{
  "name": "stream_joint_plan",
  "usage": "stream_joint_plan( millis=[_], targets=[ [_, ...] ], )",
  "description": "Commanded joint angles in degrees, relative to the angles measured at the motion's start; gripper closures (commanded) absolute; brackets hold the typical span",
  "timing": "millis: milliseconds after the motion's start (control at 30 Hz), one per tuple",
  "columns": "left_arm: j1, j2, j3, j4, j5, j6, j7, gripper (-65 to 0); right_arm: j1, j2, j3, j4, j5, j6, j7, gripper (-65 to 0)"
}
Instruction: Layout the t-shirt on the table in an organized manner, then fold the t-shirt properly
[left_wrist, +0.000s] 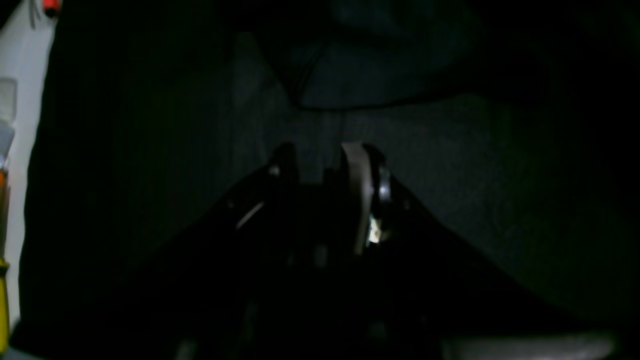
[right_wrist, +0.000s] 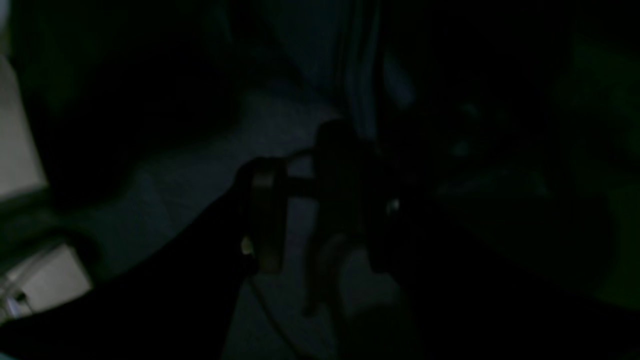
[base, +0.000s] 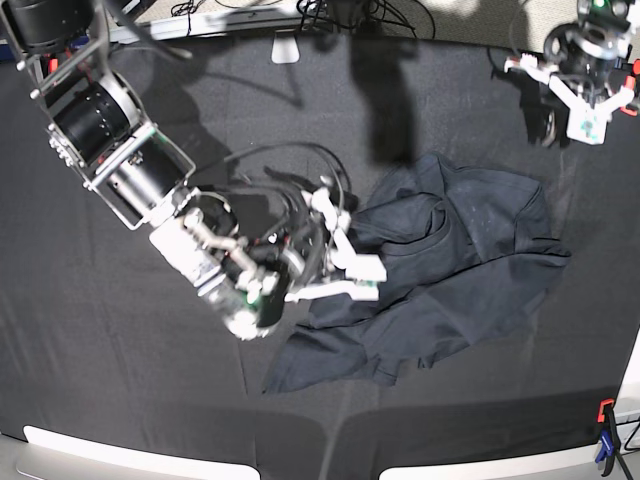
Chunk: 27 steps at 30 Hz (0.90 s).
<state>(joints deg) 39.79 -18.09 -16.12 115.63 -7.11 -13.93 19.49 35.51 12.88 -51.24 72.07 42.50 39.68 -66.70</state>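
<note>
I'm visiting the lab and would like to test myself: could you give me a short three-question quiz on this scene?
1. True or false: the t-shirt lies flat and neatly spread.
2. Which claw is at the shirt's edge: (a) right claw or (b) left claw?
3. Fill in: the table is covered in ____ cloth.

Key: 1 false, it is crumpled. 2 a, the left one is at the far corner, away from the shirt. 3 black.
</note>
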Motion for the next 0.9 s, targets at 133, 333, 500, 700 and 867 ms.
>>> stream_joint_plan(
  millis=[133,333,500,700,867],
  targets=[
    [-0.13,-0.48,-0.35,1.03,0.02,0.33,-1.05,-14.0,-0.74,-1.46,-1.01,0.94,-2.45,0.32,6.97,-23.7],
    [-0.07,-0.42,-0.35,1.03,0.02,0.33,-0.59,-14.0,-5.09,-5.22,-1.01,0.87,-11.26,0.32,9.86,-23.7],
    [-0.09,1.68,-0.35,1.03,0.04,0.31,-0.61,-14.0,-7.48,-8.04,-0.96,0.55,-18.80,-1.07,14.58,-23.5],
    [-0.09,3.93,-0.35,1.03,0.09,0.28,-0.63,-14.0,-7.56,-8.57,-0.85,0.55,-20.00,-2.84,16.20,-7.0],
    [-0.11,3.91,-0.35,1.03,0.22,0.28,-0.63,-14.0,-6.58,-8.59,-0.79,0.59,-15.47,-2.73,14.99,-6.2]
  ],
)
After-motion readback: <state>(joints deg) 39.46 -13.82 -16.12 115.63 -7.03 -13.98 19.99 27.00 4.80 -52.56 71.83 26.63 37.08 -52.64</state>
